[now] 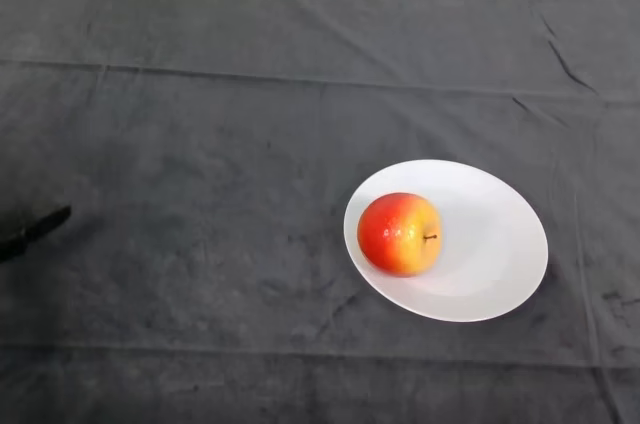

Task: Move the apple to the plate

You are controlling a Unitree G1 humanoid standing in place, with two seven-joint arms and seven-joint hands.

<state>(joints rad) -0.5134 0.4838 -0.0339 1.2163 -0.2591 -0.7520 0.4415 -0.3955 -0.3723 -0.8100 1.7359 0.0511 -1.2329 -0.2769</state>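
Observation:
A red and yellow apple lies on its side on the left part of a white plate, its stem pointing right. The plate rests on the dark cloth, right of the middle. Only a small black part of my left hand shows at the far left edge of the head view, low over the cloth. It is well away from the apple and touches nothing that I can see.
The dark cloth covers the whole table and has creases along the back and the right side. The table's far edge runs along the top of the view, with a pale wall behind it.

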